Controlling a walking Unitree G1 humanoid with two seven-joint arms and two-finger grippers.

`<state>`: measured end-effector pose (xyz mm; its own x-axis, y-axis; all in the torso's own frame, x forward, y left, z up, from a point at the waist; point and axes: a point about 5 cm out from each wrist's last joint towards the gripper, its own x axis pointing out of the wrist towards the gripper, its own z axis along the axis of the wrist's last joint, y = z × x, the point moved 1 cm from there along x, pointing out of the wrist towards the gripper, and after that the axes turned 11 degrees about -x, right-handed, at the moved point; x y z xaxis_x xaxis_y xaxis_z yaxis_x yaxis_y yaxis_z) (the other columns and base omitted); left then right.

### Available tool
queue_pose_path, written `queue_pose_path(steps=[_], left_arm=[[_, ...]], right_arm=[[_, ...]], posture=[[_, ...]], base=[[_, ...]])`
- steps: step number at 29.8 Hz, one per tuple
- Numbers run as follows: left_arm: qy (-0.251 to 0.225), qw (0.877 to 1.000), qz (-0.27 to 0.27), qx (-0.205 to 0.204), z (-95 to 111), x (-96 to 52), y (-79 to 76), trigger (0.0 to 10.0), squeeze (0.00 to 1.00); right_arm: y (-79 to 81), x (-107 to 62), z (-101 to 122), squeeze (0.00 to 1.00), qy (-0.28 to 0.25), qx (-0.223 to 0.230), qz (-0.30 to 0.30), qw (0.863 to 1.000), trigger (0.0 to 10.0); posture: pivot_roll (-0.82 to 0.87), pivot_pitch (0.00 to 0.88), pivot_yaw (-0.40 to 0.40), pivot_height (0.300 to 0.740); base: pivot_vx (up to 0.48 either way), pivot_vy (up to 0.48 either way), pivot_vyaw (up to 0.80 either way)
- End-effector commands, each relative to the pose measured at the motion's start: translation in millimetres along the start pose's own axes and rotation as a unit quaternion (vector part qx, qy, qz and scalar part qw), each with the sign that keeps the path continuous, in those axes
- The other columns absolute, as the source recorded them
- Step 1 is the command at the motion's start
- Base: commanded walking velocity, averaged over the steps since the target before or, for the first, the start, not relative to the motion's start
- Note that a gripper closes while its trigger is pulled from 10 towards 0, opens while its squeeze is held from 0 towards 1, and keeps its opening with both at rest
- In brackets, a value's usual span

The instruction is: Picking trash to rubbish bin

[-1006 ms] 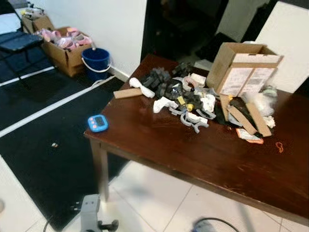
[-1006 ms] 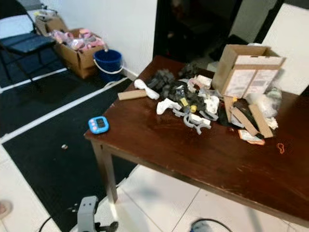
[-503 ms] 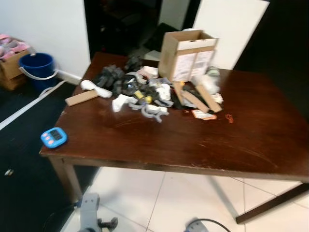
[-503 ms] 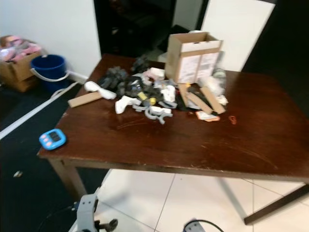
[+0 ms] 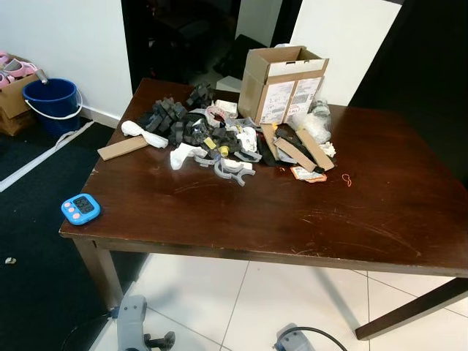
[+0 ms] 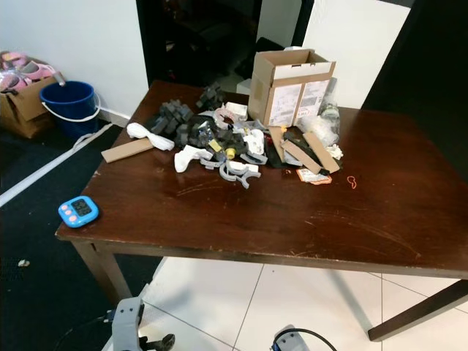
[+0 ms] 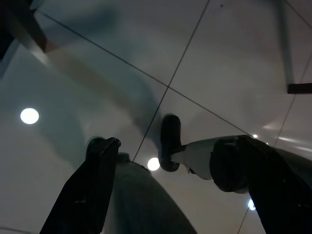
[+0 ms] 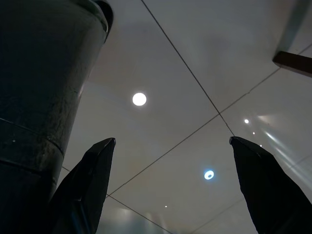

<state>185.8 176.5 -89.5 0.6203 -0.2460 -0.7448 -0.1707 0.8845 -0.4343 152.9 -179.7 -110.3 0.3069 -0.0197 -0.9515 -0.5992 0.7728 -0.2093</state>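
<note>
2 arms hang idle at the robot's sides while it faces a dark wooden bench [image 5: 292,219]. The left end effector [image 7: 170,195] and the right end effector [image 8: 180,185] both point down at the pale tiled floor [image 8: 195,73], each with its fingers spread wide and nothing between them. The trash sits as 1 jumbled heap [image 5: 219,142] on the far half of the bench: black foam chunks, grey curved clips, white plastic pieces and cardboard strips [image 5: 303,150], all overlapping. An open cardboard box [image 5: 281,84] stands upright just behind the heap, a flat cardboard piece [image 5: 123,148] lies near the bench's left edge, and a small red loop [image 5: 346,180] lies apart to the right. A blue timer [image 5: 80,208] rests on the near left corner. A blue bucket [image 5: 51,102] stands on the floor against the white wall, well off to the robot's left, and I take it for the bin. My worry is the tangle: a grasp into that pile could drag neighbouring bits along and spill them off the bench edge on the way. The heap also lies far back, so a long reach over the near edge risks the arm sweeping the timer off.
</note>
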Motion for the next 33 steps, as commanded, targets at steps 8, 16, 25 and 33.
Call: queue_pose_path(steps=[8, 16, 25, 33], left_arm=[[0.009, 1.0, 0.005, -0.004, -5, -1.8, 3.2, 10.0, 0.0], [0.01, 1.0, 0.001, -0.001, -6, -1.3, 1.8, 10.0, 0.0], [0.011, 1.0, -0.001, 0.002, -6, -1.1, 1.1, 10.0, 0.0], [0.009, 1.0, -0.005, 0.003, -6, -1.1, 0.3, 10.0, 0.0]], right_arm=[[0.1, -0.4, -8, 0.0, 0.009, 0.003, 0.017, 1.0, 10.0], [9.6, 0.6, 4, 0.0, 0.0, 0.003, 0.023, 1.0, 10.0], [11.6, 0.7, 4, 0.0, 0.0, 0.003, 0.024, 1.0, 10.0], [11.5, 0.7, 3, 0.0, 0.001, 0.001, 0.024, 1.0, 10.0]], posture=[[0.2, 0.078, -0.08, 0.74], [0.2, 0.073, -0.08, 0.74], [0.2, 0.071, -0.081, 0.74], [0.2, 0.071, -0.081, 0.74]], base=[[0.03, 0.0, 0.0], [0.254, 0.0, 0.0], [0.29, 0.0, 0.0], [0.253, 0.0, 0.0]])
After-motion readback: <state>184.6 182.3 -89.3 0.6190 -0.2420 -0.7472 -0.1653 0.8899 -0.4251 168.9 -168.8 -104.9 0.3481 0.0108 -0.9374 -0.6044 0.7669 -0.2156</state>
